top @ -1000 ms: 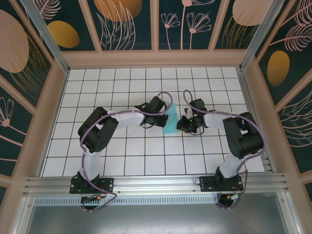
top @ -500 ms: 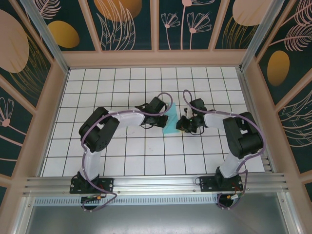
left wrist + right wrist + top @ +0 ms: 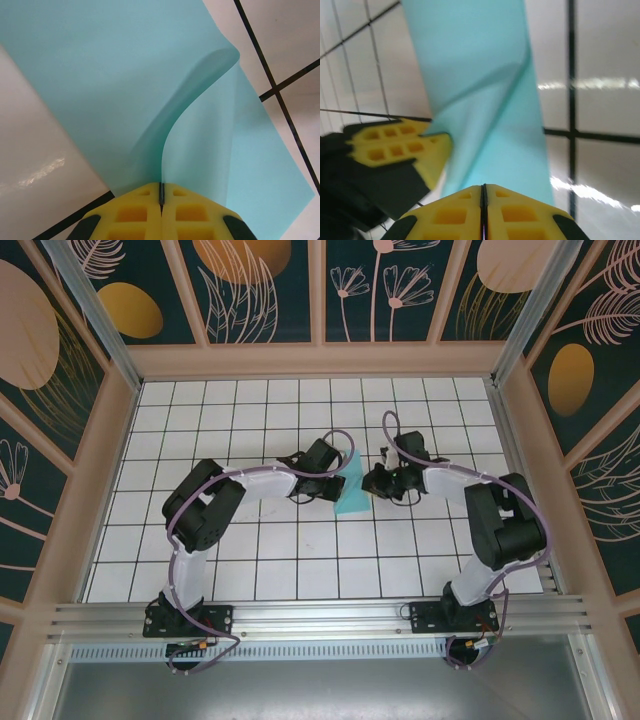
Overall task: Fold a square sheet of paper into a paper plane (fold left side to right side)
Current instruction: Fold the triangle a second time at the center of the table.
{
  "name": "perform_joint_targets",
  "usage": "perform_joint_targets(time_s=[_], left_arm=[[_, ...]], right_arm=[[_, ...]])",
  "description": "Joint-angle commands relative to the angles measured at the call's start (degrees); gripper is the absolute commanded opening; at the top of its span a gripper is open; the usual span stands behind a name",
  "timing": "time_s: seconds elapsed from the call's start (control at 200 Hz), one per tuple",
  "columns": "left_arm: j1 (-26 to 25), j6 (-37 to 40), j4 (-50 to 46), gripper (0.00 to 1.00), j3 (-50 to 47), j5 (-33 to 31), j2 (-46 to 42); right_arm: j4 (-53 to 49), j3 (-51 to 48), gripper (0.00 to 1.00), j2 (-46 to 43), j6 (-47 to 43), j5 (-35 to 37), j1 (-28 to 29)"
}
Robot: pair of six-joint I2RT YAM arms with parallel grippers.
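The turquoise square sheet of paper (image 3: pixel 352 492) lies on the white grid table between my two grippers. My left gripper (image 3: pixel 338 481) is shut on one edge of the sheet (image 3: pixel 125 75) and holds that flap up; the flap curls away from the jaws (image 3: pixel 161 186) over the part lying flat. My right gripper (image 3: pixel 371 481) sits at the sheet's right side. Its yellow jaws (image 3: pixel 483 187) are slightly open, with the sheet (image 3: pixel 485 90) flat just beyond them and nothing seen between them. The left fingers (image 3: pixel 395 145) show at the sheet's far side.
Both arms reach in from the near rail (image 3: pixel 320 618) and meet at mid-table. Wooden walls (image 3: pixel 320 360) enclose the grid on the back and both sides. Bare tiles (image 3: pixel 300 560) surround the sheet.
My right gripper has shifted a little toward the back of the table, staying beside the sheet's right edge. The left gripper and its flap have not moved.
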Motion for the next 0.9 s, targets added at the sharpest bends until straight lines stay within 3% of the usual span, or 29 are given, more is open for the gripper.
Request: perform_joint_targets(time_s=[0.0,0.39,0.891], left_arm=[[0.49,0.52,-1.68,0.00,-0.29,-0.91,2.82],[0.49,0.63,-1.98,0.00,-0.07,-1.02,3.13],[0.55,0.70,-2.27,0.00,0.33,-1.30,3.40]], right_arm=[[5.46,2.49,0.10,3.29,3.92,-2.21,0.65],[6.08,7.94,0.10,11.30,4.31,-2.35,3.71],[-4.46,7.05,0.11,12.68,-1.80,6.70,3.80]])
